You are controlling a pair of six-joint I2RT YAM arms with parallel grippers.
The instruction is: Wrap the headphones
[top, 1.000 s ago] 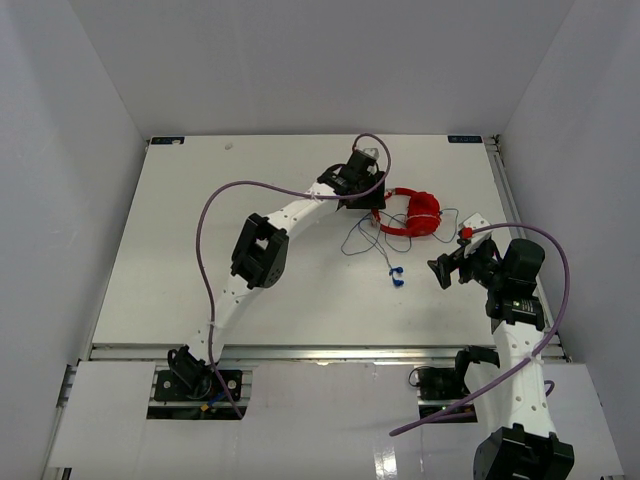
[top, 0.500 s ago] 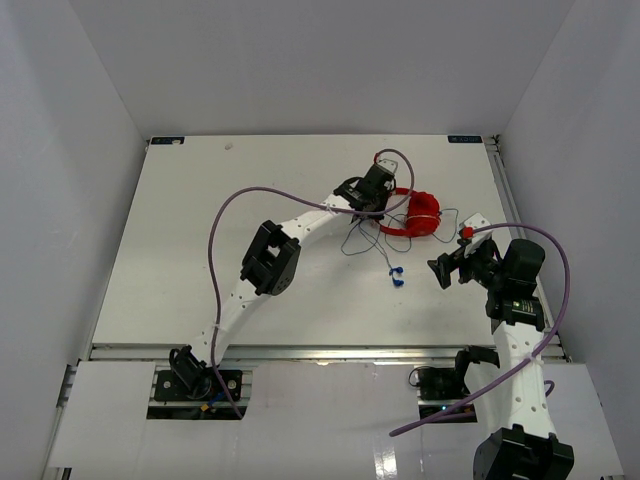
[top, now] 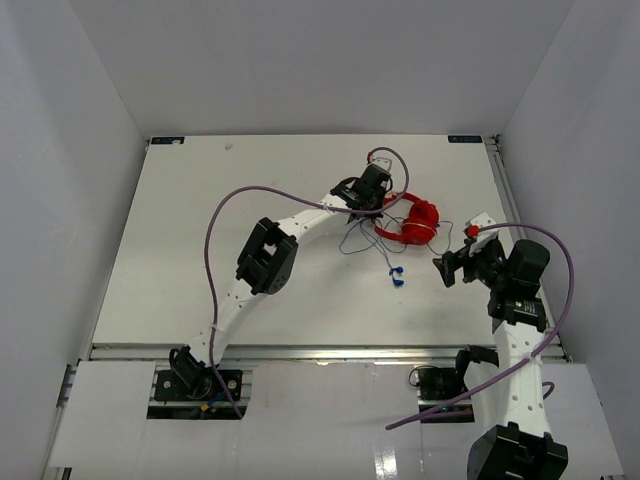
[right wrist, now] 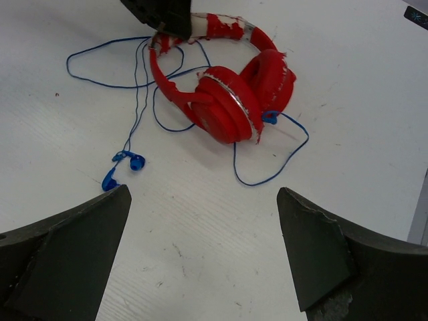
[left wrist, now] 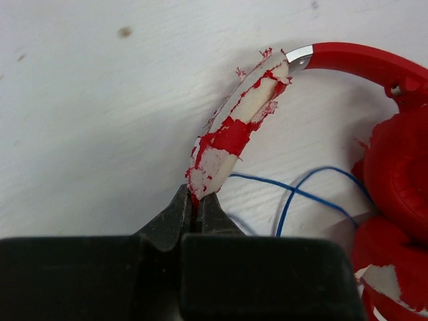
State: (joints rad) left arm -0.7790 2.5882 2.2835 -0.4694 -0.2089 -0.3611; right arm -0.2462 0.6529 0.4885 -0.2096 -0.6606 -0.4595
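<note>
The red headphones lie on the white table right of centre, earcups folded together. My left gripper is shut on the end of the peeling red-and-white headband, at the headphones' left side. The thin blue cable sprawls in loops beside and under the headphones and ends in a pair of small blue earbuds, which lie nearer the arms. My right gripper stands open a short way right of the earbuds, nothing between its fingers, facing the headphones.
Purple robot cables arc over the left arm and loop along the right arm. The table's right edge runs close behind the right gripper. A dark corner mark shows on the table's far side.
My left gripper has shut on the headband. The right gripper has drifted slightly to the right, still open.
</note>
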